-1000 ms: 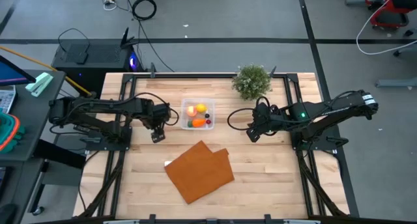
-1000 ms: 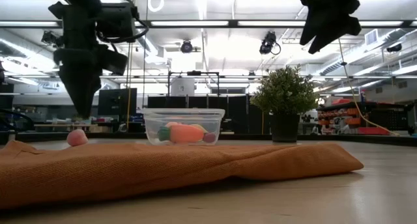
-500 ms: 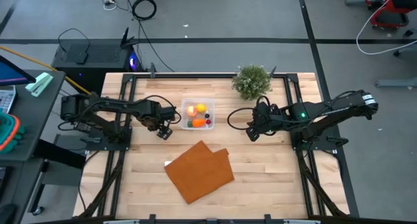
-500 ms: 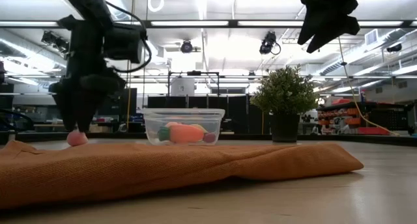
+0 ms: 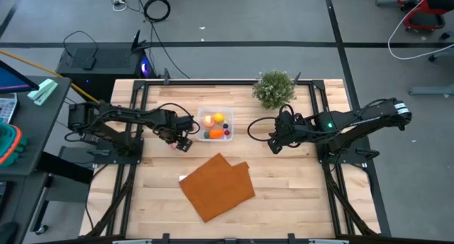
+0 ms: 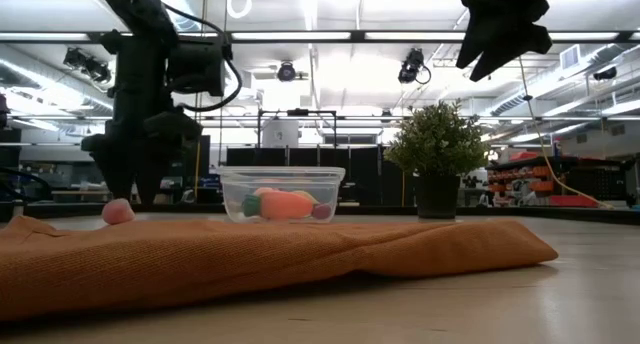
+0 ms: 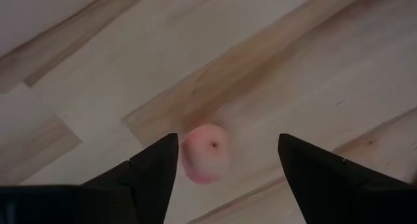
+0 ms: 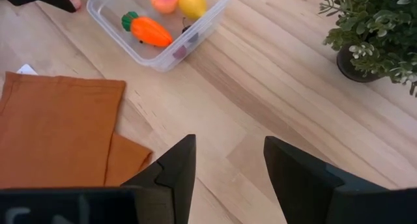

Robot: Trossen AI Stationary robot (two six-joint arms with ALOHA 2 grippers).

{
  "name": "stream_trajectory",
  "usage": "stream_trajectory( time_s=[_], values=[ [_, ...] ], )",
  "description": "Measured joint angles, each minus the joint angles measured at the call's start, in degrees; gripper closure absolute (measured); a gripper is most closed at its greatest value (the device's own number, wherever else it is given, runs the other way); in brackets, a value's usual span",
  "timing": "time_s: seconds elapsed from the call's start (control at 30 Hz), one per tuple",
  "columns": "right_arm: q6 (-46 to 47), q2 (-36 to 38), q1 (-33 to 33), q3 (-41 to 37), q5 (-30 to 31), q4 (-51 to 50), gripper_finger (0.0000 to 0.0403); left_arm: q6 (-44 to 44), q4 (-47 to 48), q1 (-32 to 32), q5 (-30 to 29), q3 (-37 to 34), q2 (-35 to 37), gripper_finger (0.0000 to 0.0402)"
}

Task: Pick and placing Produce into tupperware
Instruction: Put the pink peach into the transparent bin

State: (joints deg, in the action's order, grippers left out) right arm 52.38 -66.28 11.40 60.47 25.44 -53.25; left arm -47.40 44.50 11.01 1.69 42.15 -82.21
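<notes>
Round pink fruit (image 7: 204, 154) on pale wood-grain table (image 7: 313, 68), left hand (image 7: 225, 160) spread

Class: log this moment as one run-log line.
left gripper: jaws open over pink fruit | right gripper: open, waiting | tupperware: partly filled

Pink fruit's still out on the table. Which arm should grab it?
Left. Its gripper is open right over the pink fruit, beside the container. The right gripper waits empty across the table.

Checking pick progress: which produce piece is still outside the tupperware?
The pink round piece, lying on bare wood between the open left pincer's fingers. The carrot, lemon and others sit inside the tupperware.
</notes>
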Motion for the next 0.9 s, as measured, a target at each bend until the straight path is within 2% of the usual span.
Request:
stream_trajectory(
  time_s=[0.33, 0.9],
  values=[
    [0.0, 0.0, 0.0, 0.0, 0.01, 0.17, 0.0251, 1.09, 0.64, 0.0, 0.11, 0.0, 0.02, 0.0154],
    [0.42, 0.0, 0.0, 0.0, -0.04, 0.78, 0.0251, 3.08, 0.96, 0.01, 2.03, -0.04, -3.47, 0.0148]
  ],
)
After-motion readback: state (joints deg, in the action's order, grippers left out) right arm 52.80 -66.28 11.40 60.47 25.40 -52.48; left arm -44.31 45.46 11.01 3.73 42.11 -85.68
